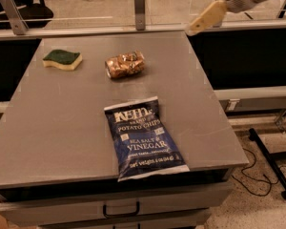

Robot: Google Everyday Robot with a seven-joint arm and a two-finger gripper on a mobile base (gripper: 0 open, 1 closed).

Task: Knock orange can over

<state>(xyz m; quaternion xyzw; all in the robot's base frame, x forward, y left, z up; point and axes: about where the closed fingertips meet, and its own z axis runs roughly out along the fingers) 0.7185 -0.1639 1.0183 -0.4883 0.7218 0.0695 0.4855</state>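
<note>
The orange can lies on its side on the grey table, toward the back middle, with its length running left to right. It is orange-brown with pale mottled print. My gripper is raised at the upper right, above the table's far right corner, well away from the can and to its right. Only pale tan fingers show, pointing down-left.
A dark blue chip bag lies flat near the table's front edge. A green and yellow sponge sits at the back left. A rail with metal posts runs behind the table. Drawers are below the front edge.
</note>
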